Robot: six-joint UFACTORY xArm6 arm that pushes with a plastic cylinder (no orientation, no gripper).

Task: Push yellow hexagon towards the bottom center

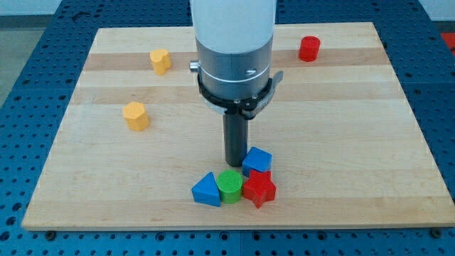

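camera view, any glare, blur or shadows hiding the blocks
Camera view: even, soft light and sharp focus; a mild sheen on the white arm housing, no glare on the board. Short soft shadows sit under the yellow blocks. My tip is dark, its end merging with shadow beside the blue block.

A robotics laboratory test bench: a pale wooden board (341, 107) serves as the work surface, laid over a blue metal base plate (28, 43) drilled with a regular grid of mounting holes, visible on all sides. A white and grey industrial robot arm (234, 50) descends from the far side over small moulded plastic blocks (231, 185), typical of manipulation experiments.
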